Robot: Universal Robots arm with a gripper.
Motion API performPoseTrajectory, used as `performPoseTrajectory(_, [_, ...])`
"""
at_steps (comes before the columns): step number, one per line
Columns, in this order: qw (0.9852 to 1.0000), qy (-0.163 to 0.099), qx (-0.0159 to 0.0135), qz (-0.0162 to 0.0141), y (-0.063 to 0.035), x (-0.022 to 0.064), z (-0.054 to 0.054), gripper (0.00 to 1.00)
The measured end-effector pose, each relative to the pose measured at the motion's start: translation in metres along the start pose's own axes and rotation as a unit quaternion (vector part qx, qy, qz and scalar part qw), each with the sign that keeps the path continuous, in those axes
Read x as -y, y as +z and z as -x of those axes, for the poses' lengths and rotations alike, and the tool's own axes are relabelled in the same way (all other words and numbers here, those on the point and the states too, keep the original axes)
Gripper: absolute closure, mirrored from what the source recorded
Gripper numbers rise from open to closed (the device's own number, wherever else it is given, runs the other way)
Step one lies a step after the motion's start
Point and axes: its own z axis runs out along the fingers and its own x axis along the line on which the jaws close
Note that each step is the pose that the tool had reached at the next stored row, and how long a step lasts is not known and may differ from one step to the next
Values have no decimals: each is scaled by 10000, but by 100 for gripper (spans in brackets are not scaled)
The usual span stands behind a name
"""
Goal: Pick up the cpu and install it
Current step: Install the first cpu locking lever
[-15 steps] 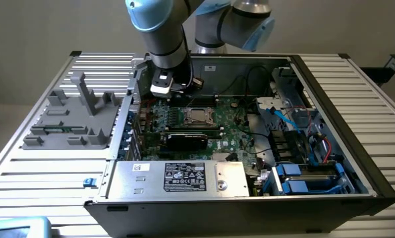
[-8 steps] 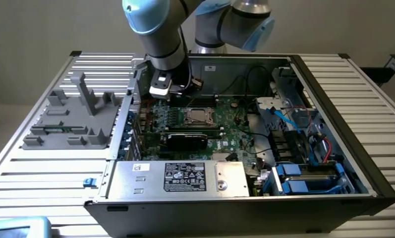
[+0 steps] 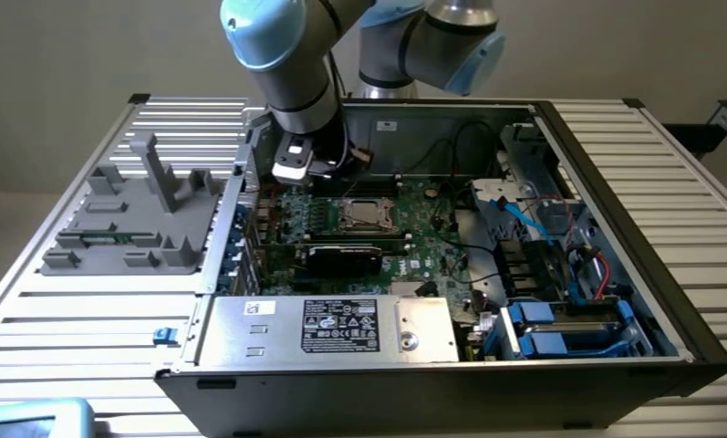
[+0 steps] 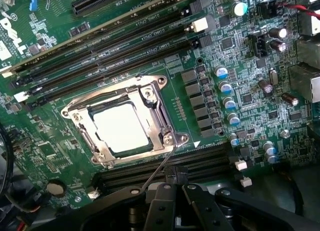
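Observation:
The cpu (image 4: 122, 128) is a shiny pale square lying flat inside the motherboard socket, ringed by the socket's metal frame (image 4: 165, 111). The exterior view shows the cpu (image 3: 366, 213) as a small silver patch in the middle of the green board inside the open computer case. My gripper (image 4: 175, 190) hovers just beside the socket, above the memory slots, with its black fingers (image 4: 160, 201) pressed together and nothing between them. A thin wire lever (image 4: 159, 167) runs from the frame's corner towards the fingertips. From the exterior view, the gripper (image 3: 329, 169) hangs over the board behind the socket.
A black graphics card (image 3: 345, 255) lies in front of the socket, with the silver power supply (image 3: 327, 324) nearer still. Blue drive bays (image 3: 558, 328) and cables sit at the exterior view's right. A grey fixture (image 3: 138, 219) stands on the slatted table at its left. Case walls surround the board.

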Motion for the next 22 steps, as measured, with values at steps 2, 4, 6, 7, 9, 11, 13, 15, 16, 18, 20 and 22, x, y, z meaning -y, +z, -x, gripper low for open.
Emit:
performPoseTrajectory(2, [10000,25,-20,-1,13,-6,2,89])
performPoseTrajectory(4, [10000,61,-41,1,22,-9,3,89])
performPoseTrajectory(6, [9999,95,-58,3,30,-12,4,89])
performPoseTrajectory(7, [9999,112,-64,5,33,-13,5,89])
performPoseTrajectory(9, [9999,143,-76,8,38,-13,6,89])
performPoseTrajectory(11, [9998,169,-87,8,42,-10,8,89])
performPoseTrajectory(13, [9998,189,-96,10,44,-7,10,89])
performPoseTrajectory(15, [9997,207,-104,11,45,-7,10,89])
performPoseTrajectory(16, [9997,214,-106,11,46,-7,10,89])
performPoseTrajectory(18, [9997,220,-108,11,50,-9,11,89])
performPoseTrajectory(20, [9997,222,-109,11,53,-10,11,89])
performPoseTrajectory(22, [9997,223,-110,8,55,-10,11,89])
